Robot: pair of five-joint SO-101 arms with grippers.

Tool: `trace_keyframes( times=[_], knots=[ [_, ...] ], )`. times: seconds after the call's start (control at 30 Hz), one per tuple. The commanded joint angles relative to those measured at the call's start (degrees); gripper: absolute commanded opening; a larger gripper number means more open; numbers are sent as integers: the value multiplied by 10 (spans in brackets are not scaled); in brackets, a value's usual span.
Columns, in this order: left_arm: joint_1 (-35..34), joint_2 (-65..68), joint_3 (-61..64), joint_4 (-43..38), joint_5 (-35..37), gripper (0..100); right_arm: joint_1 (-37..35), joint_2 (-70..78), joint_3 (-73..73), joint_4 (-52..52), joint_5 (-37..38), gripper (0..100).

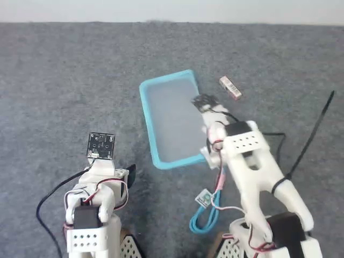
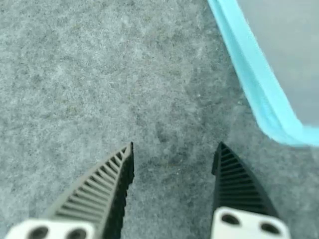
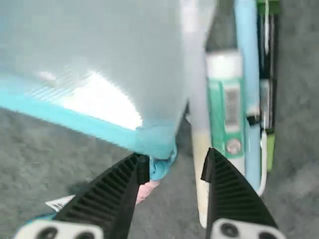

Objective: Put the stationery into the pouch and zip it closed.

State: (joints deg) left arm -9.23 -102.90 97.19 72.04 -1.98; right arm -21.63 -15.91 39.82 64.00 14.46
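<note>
A robotics test setup, seemingly a lab: two white plastic robot arms (image 1: 258, 161) with exposed wiring stand on a grey felt-covered surface (image 1: 64, 80) before a pale wall (image 1: 172, 11).

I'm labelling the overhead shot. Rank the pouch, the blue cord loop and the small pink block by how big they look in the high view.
1. pouch, by far the largest.
2. blue cord loop, much smaller than the pouch.
3. small pink block, the smallest.
</note>
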Motion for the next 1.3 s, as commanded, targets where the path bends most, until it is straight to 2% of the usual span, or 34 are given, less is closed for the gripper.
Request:
trace_keyframes(
  times=[0.0, 0.23, 0.37, 0.57, 0.73, 0.87, 1.1, 1.27],
  knots=[
    [-4, -13, -7, 1, -4, 247, -39, -2, -89, 35, -11, 187],
    [-4, -13, -7, 1, -4, 247, -45, 112, -244, 87, -11, 188],
    [-4, -13, -7, 1, -4, 247, -50, 150, -280, 131, -9, 188],
    [-4, -13, -7, 1, -4, 247, -83, -36, -107, 95, -15, 190],
    [-4, -13, -7, 1, -4, 247, -89, -145, 26, 82, -55, 191],
    [-4, -13, -7, 1, -4, 247, -87, -137, 71, 69, -61, 191],
    [-4, -13, -7, 1, -4, 247, -91, -54, 73, -7, -118, 192],
    [-4, -13, -7, 1, -4, 247, -89, -2, 71, -4, -131, 192]
  ],
)
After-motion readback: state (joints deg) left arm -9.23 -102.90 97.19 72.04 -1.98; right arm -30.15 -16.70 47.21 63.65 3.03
